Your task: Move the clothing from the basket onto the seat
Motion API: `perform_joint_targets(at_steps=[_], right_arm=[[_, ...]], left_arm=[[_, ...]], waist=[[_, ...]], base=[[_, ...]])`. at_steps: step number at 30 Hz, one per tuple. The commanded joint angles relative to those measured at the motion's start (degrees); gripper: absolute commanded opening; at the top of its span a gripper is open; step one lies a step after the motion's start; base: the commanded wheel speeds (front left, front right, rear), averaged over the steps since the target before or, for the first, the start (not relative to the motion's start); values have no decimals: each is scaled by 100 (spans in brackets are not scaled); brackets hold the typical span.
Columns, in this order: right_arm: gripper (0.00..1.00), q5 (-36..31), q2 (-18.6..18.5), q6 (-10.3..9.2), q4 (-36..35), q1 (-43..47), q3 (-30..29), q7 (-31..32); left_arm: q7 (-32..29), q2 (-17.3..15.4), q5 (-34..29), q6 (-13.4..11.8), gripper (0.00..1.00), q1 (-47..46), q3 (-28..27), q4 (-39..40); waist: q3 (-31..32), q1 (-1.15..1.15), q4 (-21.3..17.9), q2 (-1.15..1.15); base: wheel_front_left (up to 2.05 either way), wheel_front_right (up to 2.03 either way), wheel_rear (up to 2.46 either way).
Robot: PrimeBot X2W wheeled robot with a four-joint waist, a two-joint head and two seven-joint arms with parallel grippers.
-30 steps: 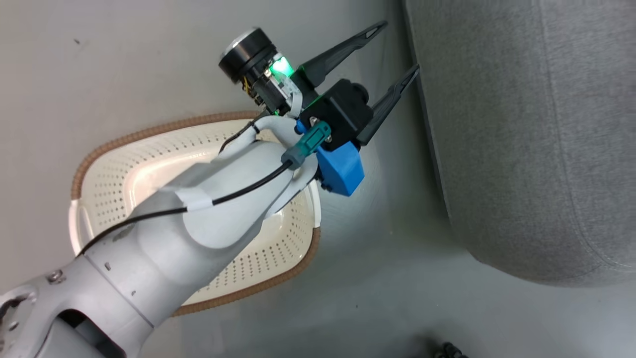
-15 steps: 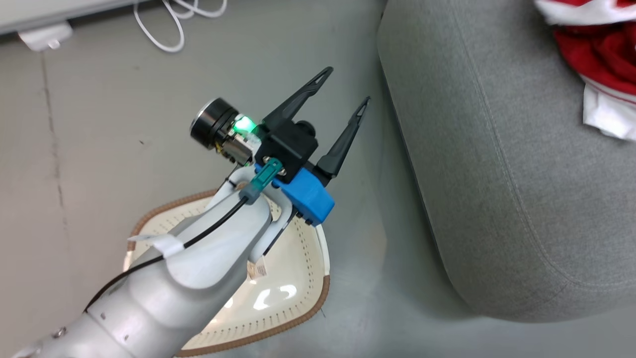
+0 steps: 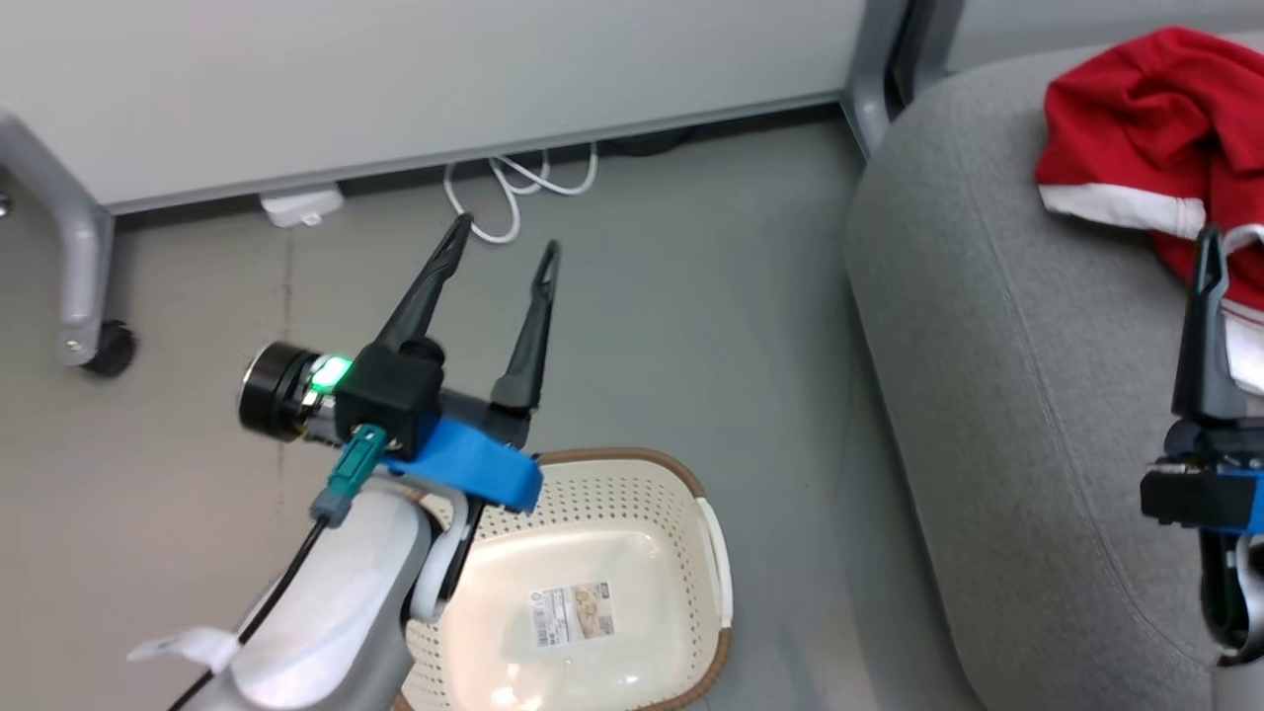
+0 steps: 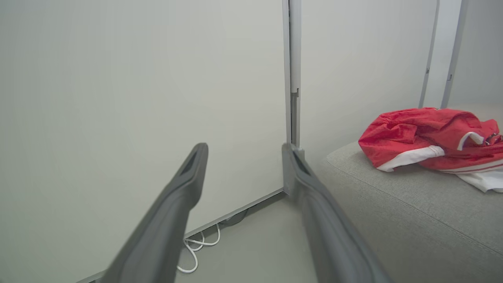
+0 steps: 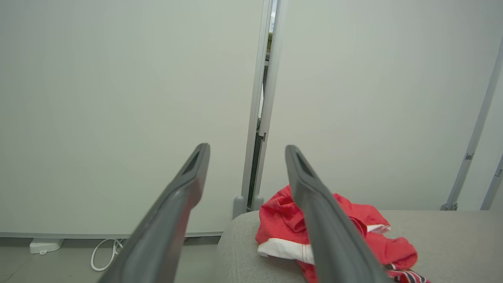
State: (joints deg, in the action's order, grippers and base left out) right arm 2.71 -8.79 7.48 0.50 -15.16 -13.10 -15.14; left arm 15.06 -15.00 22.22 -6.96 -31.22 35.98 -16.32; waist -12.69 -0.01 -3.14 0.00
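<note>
The red clothing (image 3: 1145, 109) with white trim lies bunched on the grey seat (image 3: 987, 395) at the right, also seen as clothing (image 4: 424, 133) and clothing (image 5: 283, 220). The cream basket (image 3: 716, 563) stands on the floor left of the seat, its base bare but for a barcode sticker (image 3: 573, 612). My left gripper (image 3: 505, 239) hangs open above the basket's far rim, nothing between its fingers (image 4: 180, 188). My right gripper (image 5: 247, 147) is open over the seat, just short of the clothing and holding nothing; one of its fingers (image 3: 1207, 326) stands at the right edge.
Pale wall panels (image 3: 444, 69) close off the far side. A white cable (image 3: 513, 193) and a white adapter (image 3: 301, 205) lie at their foot. A grey leg with a caster (image 3: 99, 346) stands at far left. Grey floor (image 3: 691, 326) runs between basket and seat.
The head camera has swung up, bringing the wall, the clothing and the right gripper into view. The left gripper now points away from the seat, toward the wall.
</note>
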Motion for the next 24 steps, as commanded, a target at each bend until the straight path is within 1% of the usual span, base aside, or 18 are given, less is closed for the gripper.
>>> perform_joint_targets(at_steps=[1,5,8,9,10,15,16,19,24], right_arm=[[100,45,54,2,-45,184,37,0],[100,54,158,2,-5,429,138,1],[100,64,233,2,92,588,232,1],[100,64,233,2,92,588,232,1],[100,60,258,3,127,640,261,1],[100,132,389,3,307,874,326,1],[100,157,431,3,388,947,375,0],[100,194,481,3,515,1036,430,0],[100,246,540,3,786,1174,557,0]], left_arm=[[15,14,-105,32,100,256,-230,92],[15,101,-315,85,100,773,-823,288],[15,187,-456,179,100,1136,-1206,372],[15,187,-456,179,100,1136,-1206,372],[16,206,-503,210,100,1249,-1331,391],[15,365,-726,468,100,1704,-1837,431],[15,426,-795,569,100,1854,-2021,452],[15,540,-875,763,100,2089,-2281,444],[15,734,-1040,989,100,2385,-2682,352]], waist=[[313,1,310,0],[539,1,508,0],[670,1,624,0],[670,1,624,0],[709,1,659,0],[849,1,821,0],[893,1,858,0],[967,1,882,0],[1069,1,897,0]], base=[[0,0,0],[0,0,0],[0,0,0],[0,0,0],[0,0,0],[0,0,0],[0,0,0],[0,0,0],[0,0,0]])
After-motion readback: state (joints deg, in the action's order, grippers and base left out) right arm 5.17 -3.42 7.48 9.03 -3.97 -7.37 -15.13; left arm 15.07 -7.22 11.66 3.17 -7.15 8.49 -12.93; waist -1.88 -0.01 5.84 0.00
